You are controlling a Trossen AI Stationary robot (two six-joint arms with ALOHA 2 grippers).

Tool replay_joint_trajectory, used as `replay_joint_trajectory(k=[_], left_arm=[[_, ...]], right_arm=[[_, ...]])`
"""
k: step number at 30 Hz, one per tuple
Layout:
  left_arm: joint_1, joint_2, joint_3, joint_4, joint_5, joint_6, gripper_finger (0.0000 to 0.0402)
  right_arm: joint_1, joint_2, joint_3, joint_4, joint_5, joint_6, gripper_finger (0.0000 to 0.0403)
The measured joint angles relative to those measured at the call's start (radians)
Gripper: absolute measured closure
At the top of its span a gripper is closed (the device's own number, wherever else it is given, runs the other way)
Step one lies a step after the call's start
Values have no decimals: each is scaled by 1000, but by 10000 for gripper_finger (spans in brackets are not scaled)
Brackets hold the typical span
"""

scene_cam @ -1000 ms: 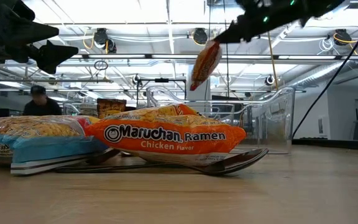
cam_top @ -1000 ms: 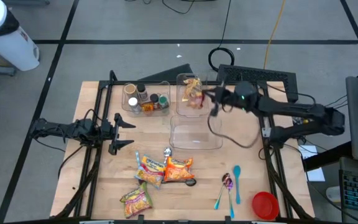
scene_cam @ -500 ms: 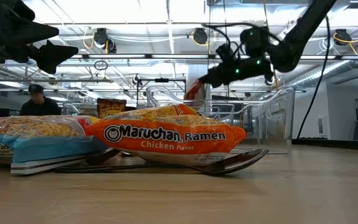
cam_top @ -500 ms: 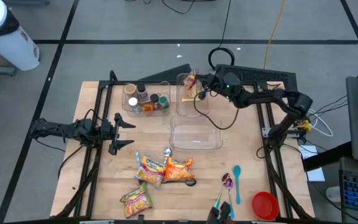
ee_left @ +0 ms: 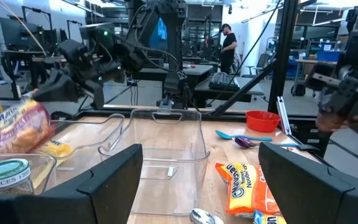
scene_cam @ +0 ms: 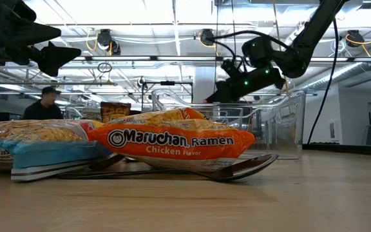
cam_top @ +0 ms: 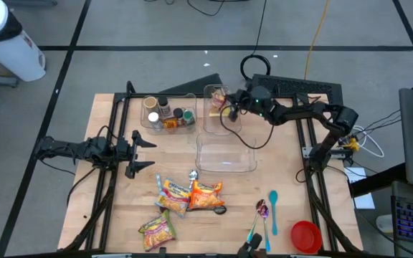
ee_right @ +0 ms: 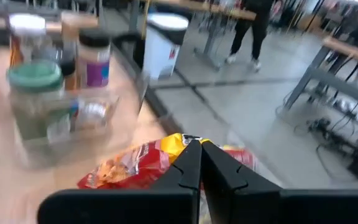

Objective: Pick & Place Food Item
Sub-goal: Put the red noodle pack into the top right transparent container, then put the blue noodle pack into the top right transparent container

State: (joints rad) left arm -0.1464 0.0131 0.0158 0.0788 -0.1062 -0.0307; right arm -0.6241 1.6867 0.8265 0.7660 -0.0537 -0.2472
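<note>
My right gripper [cam_top: 229,107] reaches over the far clear bin [cam_top: 221,120] and is shut on a red and yellow ramen packet [ee_right: 129,169], which hangs at that bin. My left gripper [cam_top: 140,150] waits open and empty at the table's left, its fingers wide apart in the left wrist view [ee_left: 197,180]. Three more ramen packets [cam_top: 192,195] lie on the table near the front. My right gripper pinches the packet's upper edge [ee_right: 188,142] between its two shut fingers. The fingers slant down from the table's right side. The packet hangs below and ahead of the fingers at the far bin; how low it reaches there, and whether it rests on the bin's floor, I cannot tell.
A larger clear bin [cam_top: 224,154] stands just in front of the far one. A bin of spice jars [cam_top: 167,115] stands to its left. Spoons [cam_top: 267,215] and a red bowl [cam_top: 305,235] lie at the front right. People move in the room behind.
My right gripper has gone down and toward the table's far left, carrying the ramen packet. The packet hung high above the bins a second ago and now hangs lower, at the far clear bin.
</note>
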Motion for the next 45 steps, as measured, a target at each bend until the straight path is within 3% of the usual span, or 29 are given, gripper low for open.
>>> replay_joint_trajectory(k=[6,18,28,34,42,45], left_arm=[[0,0,0,0,0,0,78],[0,0,0,0,0,0,78],[0,0,0,0,0,0,78],[0,0,0,0,0,0,78],[0,0,0,0,0,0,78],[0,0,0,0,0,0,78]], right_arm=[[0,0,0,-126,2,36,403],[-5,0,0,-195,27,46,391],[-5,-4,0,-212,57,65,257],[-2,-78,0,-256,53,106,183],[18,-314,1,-524,45,176,141],[32,-399,-13,-606,-51,189,141]])
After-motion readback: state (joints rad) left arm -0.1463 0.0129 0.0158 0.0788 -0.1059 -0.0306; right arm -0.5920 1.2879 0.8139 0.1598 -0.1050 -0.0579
